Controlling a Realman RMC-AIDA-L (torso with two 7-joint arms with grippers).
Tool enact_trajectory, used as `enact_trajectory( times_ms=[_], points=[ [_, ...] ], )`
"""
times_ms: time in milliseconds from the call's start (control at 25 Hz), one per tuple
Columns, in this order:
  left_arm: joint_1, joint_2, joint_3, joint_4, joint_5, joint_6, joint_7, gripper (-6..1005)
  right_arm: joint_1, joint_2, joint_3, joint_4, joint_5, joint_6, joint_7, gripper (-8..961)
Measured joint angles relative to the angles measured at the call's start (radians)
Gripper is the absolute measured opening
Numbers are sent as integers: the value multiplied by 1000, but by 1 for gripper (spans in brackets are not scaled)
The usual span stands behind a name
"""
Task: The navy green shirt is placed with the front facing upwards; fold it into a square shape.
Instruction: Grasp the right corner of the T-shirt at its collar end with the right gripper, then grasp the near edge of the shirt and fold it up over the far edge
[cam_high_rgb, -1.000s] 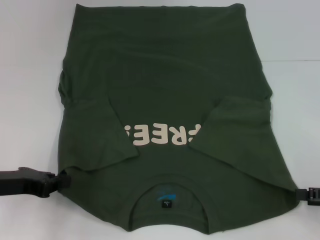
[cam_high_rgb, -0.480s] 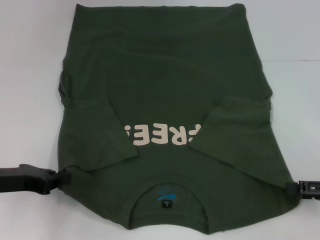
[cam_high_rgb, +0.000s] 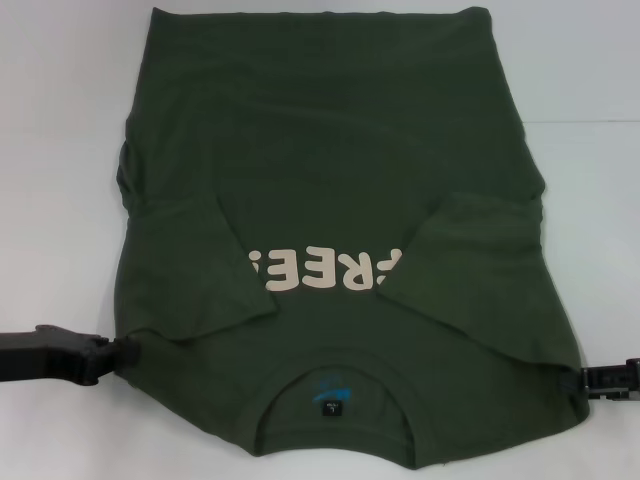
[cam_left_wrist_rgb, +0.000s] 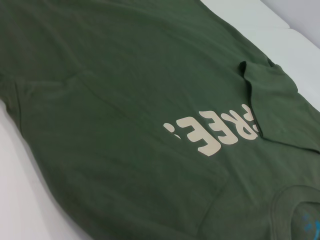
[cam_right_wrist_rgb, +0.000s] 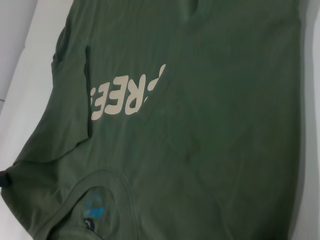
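Observation:
The navy green shirt (cam_high_rgb: 330, 150) lies flat on the table, front up, with its collar and small blue-marked tag (cam_high_rgb: 332, 405) nearest me. Both short sleeves are folded inward over the chest and partly cover the cream lettering (cam_high_rgb: 320, 272). My left gripper (cam_high_rgb: 122, 352) is low at the shirt's left shoulder edge, touching the cloth. At the right shoulder corner, my right gripper (cam_high_rgb: 584, 381) meets the fabric. The left wrist view shows the shirt (cam_left_wrist_rgb: 125, 100), lettering and some white table, and so does the right wrist view of the shirt (cam_right_wrist_rgb: 210, 125).
The white table (cam_high_rgb: 60, 150) shows bare on both sides of the shirt and beyond its hem at the far edge. A seam line in the table surface (cam_high_rgb: 590, 122) runs out to the right of the shirt.
My right gripper has shifted slightly inward against the shirt's right shoulder corner. The left gripper has barely moved. The shirt lies as before.

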Motion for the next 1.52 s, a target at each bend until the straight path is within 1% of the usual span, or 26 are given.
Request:
enact_trajectory(
  times_ms=[80,200,400,640,840,920,1160,1360,1520],
  points=[
    [-1,1,0,0,0,-1,0,7,4,1,0,-5,-6,0,7,690],
    [-1,2,0,0,0,-6,0,7,5,0,0,-7,-7,-1,12,482],
    [-1,2,0,-1,0,-9,0,7,4,-2,1,-8,-15,1,25,235],
    [-1,2,0,-1,0,-9,0,8,-2,-5,1,-8,-17,3,29,127],
    [-1,2,0,-1,0,-2,-3,8,-19,1,23,-9,-13,2,-9,37],
    [-1,2,1,1,1,9,-14,8,-25,3,44,-5,-11,-4,-41,36],
    [7,14,-15,8,9,74,-81,8,-66,16,140,1,-8,-64,-187,33],
    [23,16,-51,10,15,148,-84,8,-105,18,197,2,-6,-125,-285,32],
    [34,18,-73,11,21,200,-84,9,-136,16,222,2,-6,-171,-333,32]
  ],
)
